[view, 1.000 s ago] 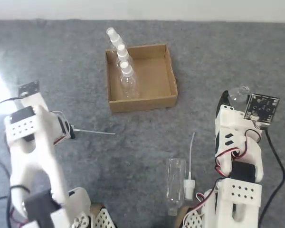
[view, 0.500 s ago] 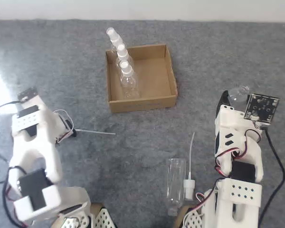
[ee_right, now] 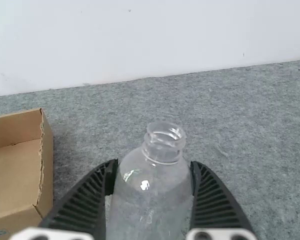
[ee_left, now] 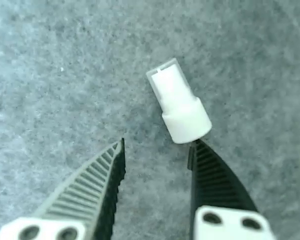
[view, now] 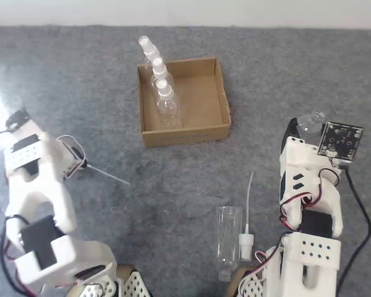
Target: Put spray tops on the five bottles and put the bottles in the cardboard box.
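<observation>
Grey felt tabletop [view: 191, 185]: left gripper [ee_left: 157, 145], jaws apart, hovers over the spray top [ee_left: 179, 107], which lies off-centre at one fingertip [ee_left: 199, 152] (long axis pointing away); right gripper [ee_right: 154, 167] is clamped on an uncapped bottle [ee_right: 160, 142].

A grey, speckled, felt-like worktop [view: 309, 74] spreads across the whole scene. Along its far edge stands a plain white wall [view: 247, 11], meeting the grey surface in a straight line.
</observation>
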Robot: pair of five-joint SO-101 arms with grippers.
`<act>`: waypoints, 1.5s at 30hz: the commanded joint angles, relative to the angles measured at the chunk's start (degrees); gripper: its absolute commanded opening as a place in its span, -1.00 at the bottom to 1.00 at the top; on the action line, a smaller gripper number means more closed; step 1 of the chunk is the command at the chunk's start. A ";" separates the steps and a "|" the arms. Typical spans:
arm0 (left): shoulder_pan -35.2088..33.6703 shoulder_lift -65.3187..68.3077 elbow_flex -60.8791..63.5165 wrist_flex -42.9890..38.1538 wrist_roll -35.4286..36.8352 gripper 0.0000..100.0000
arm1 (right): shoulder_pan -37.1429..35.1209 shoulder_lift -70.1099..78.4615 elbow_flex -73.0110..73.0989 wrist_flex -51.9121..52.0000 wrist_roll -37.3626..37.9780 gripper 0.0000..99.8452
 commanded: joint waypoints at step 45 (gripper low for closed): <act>-0.70 26.90 -31.60 10.64 0.53 -0.62 | -0.40 -1.19 -0.88 -1.27 1.23 -0.86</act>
